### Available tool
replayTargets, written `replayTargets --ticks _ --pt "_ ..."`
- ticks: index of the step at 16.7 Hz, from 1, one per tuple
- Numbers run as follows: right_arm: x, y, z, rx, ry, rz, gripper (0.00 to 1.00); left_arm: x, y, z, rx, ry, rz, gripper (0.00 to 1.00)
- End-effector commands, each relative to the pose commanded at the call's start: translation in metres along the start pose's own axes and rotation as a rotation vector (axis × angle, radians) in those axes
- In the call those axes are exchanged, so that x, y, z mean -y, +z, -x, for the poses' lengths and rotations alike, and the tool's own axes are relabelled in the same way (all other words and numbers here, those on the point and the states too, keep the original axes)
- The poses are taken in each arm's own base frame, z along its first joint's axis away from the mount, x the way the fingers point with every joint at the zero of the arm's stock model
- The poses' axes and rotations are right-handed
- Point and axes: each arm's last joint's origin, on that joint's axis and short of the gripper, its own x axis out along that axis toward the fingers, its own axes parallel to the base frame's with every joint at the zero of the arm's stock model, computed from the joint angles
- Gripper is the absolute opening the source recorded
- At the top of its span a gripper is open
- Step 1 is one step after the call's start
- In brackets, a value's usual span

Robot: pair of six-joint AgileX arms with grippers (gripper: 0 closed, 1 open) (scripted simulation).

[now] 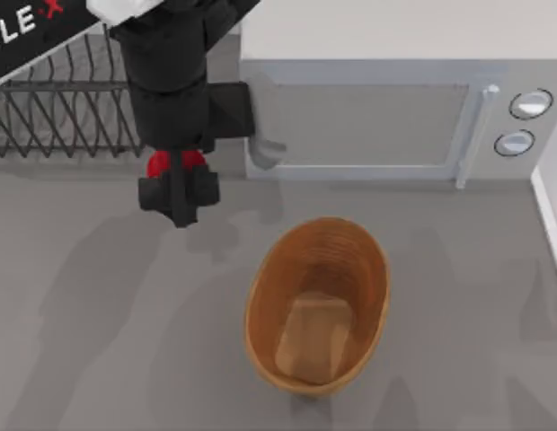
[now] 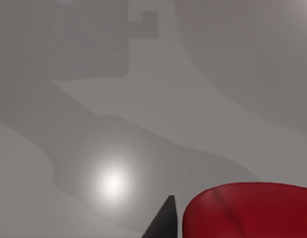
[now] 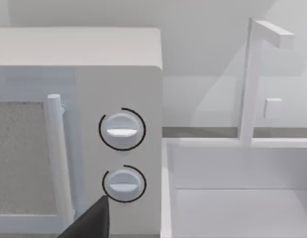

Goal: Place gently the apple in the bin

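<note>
The red apple (image 1: 162, 164) peeks out from under my left gripper (image 1: 178, 196), which hangs above the table's left half, in front of the wire rack. In the left wrist view the apple (image 2: 247, 210) looms close beside one black fingertip (image 2: 166, 220), with the grey table far below; the gripper is shut on it. The bin (image 1: 260, 301), an oval orange-brown ribbed basket, stands on the table to the right of the gripper and nearer the front, with nothing in it. My right gripper (image 3: 91, 223) is parked, facing the microwave's dials.
A white microwave (image 1: 368, 108) stands at the back, with its handle (image 1: 472, 135) and two dials (image 1: 530, 103) at its right. A black wire rack (image 1: 63, 117) stands at the back left. A white tray wall (image 1: 552, 206) lines the right edge.
</note>
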Motion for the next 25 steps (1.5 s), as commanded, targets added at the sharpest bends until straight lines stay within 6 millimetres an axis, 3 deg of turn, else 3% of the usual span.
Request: replayTargets --ticks 3,5,7,14,21,25 --pt "0.0 0.0 0.0 0.0 0.0 0.0 1.0 0.049 0.071 0.003 -0.016 0.032 -0.126 0.0" --pt "0.0 0.0 0.0 0.0 0.0 0.0 1.0 0.076 0.099 0.005 -0.018 0.055 -0.172 0.0" --pt "0.0 0.0 0.0 0.0 0.0 0.0 1.0 0.092 0.114 0.007 -0.016 0.072 -0.193 0.0" --pt "0.0 0.0 0.0 0.0 0.0 0.0 1.0 0.094 0.116 0.005 -0.012 0.08 -0.193 0.0" --pt "0.0 0.0 0.0 0.0 0.0 0.0 1.0 0.09 0.117 -0.053 -0.015 0.078 -0.195 0.0" --pt "0.0 0.0 0.0 0.0 0.0 0.0 1.0 0.091 0.117 -0.063 -0.016 0.076 -0.198 0.0"
